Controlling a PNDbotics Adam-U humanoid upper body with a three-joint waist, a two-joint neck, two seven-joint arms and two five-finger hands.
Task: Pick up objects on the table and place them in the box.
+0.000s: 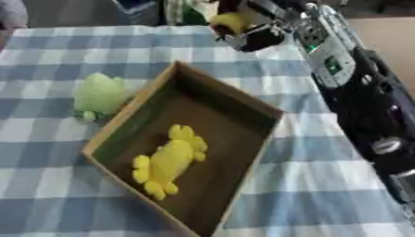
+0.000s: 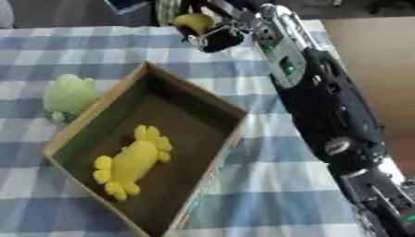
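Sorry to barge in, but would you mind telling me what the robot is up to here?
The robot is clearing toys from the blue-and-white checked tablecloth into an open brown cardboard box. Its right hand, extended to the far side of the table, is curled round a small yellow object. A yellow soft toy already lies in the box, while a pale green toy waits just outside the box's left wall. The left hand is not visible.

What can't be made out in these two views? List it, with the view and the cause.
- Yellow object in the right hand: curled fingers cover much of it, so its kind is unclear in both views.
- Pale green toy: blurred; the box wall hides its near edge.
- Yellow toy in the box: blurred, no detail.
- Left hand: outside both views.
- Table's far edge: dark items cut off by the top edge.
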